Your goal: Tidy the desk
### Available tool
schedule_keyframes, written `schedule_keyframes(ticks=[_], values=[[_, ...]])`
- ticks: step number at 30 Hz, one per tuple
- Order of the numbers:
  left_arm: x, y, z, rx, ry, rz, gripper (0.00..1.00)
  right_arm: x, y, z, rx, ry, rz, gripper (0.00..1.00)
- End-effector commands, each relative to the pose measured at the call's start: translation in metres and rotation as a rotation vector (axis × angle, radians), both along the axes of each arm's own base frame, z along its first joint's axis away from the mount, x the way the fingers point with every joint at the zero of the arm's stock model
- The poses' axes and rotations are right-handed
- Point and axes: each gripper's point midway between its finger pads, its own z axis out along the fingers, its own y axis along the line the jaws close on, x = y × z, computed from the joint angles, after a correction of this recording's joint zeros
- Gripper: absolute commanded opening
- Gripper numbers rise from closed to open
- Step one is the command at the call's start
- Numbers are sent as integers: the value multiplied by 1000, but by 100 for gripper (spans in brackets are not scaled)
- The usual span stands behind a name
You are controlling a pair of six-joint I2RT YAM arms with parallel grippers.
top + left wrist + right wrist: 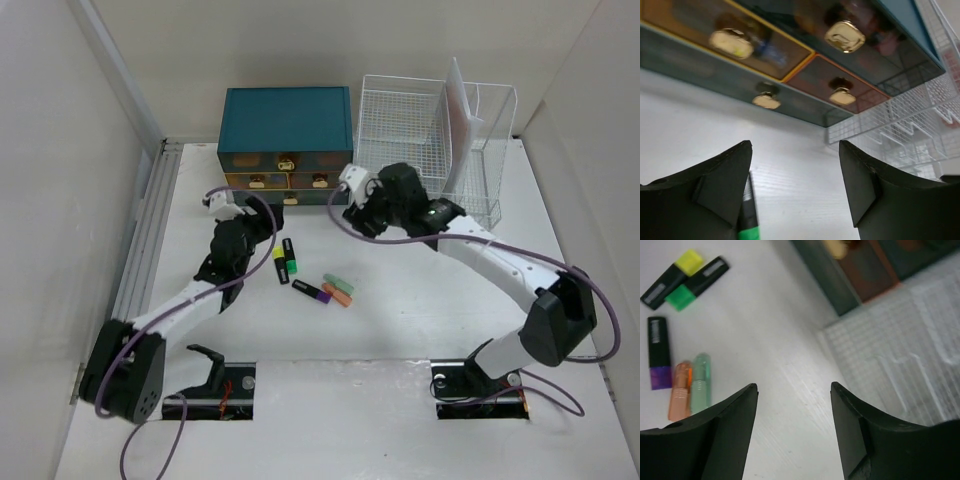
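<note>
Left pincer (795, 187) and right pincer (794, 426) stand parted, empty; highlighters (312, 291) on the table (400, 325) judged light, rigid, slick; grip across mid-barrel

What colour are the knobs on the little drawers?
Shiny gold. The knobs show best in the left wrist view.

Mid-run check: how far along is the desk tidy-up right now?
Done: nothing visibly put away yet. The yellow highlighter, green highlighter, purple highlighter, orange marker and mint marker lie loose on the desk. In hand: nothing; the left gripper and right gripper are open and empty, near the teal drawer chest. Left: picking up and stowing all five.
</note>
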Motion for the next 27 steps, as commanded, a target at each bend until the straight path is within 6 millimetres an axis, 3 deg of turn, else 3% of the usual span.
schedule_keyframes(ticks=[1,2,3,4,6,9,10,11,13,15,27], values=[[22,-37,39,-68,-132,-157,67,18,-23,56,178,-58,-110,66],[27,-46,46,-88,-148,-191,67,16,-26,64,217,-46,-98,66],[32,-50,52,-113,-169,-202,66,23,-40,68,244,-38,-127,66],[39,-57,39,-146,-127,-210,66,21,-45,69,271,-9,-134,66],[44,-68,46,-225,-157,-247,64,19,-56,83,328,-3,-114,66],[47,-80,34,-401,-143,-274,63,9,-63,89,379,28,-88,66],[47,-81,53,-463,-220,-289,62,9,-69,93,395,27,-98,66],[51,-85,38,-496,-193,-296,60,6,-67,94,405,25,-80,66],[54,-87,48,-594,-240,-313,60,4,-68,96,423,27,-72,66],[57,-98,33,-616,-211,-327,60,2,-67,97,434,35,-53,66],[87,-106,50,-627,-281,-204,59,-3,-64,88,446,78,-18,66]])
